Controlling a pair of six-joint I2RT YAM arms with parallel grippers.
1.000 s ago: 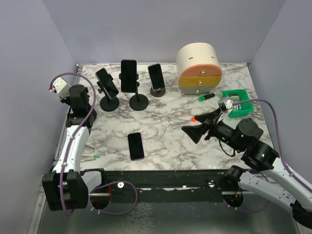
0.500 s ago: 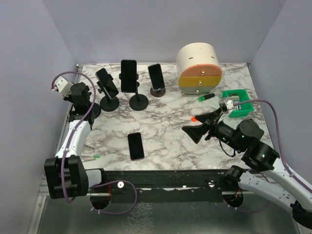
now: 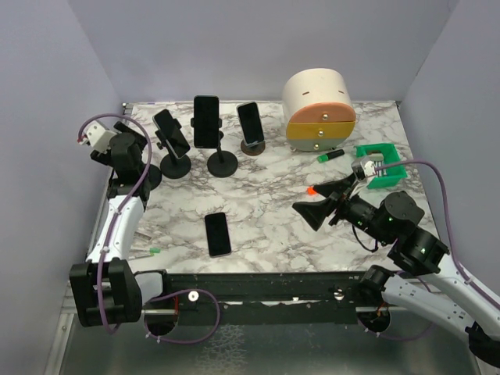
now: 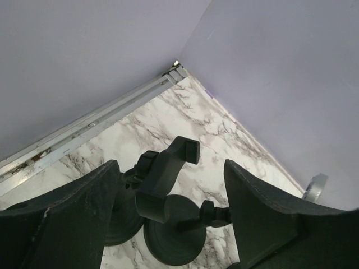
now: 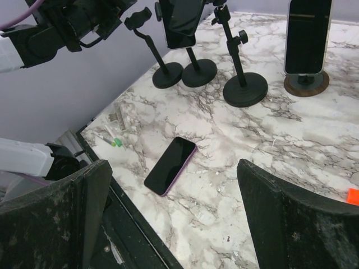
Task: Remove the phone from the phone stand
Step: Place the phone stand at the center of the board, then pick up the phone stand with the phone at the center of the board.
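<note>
Left gripper (image 4: 170, 166) gapes wide, holding nothing, a bare stand (image 4: 162, 182) showing between its fingers. Right gripper (image 3: 314, 201) spread open, empty. Three phones (image 3: 206, 121) sit clamped upper centre.

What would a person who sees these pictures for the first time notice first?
A row of three phones on stands fills the far left of the marble table. A fourth phone lies flat near the front edge, and a round cream-and-orange drawer box sits far right.
</note>
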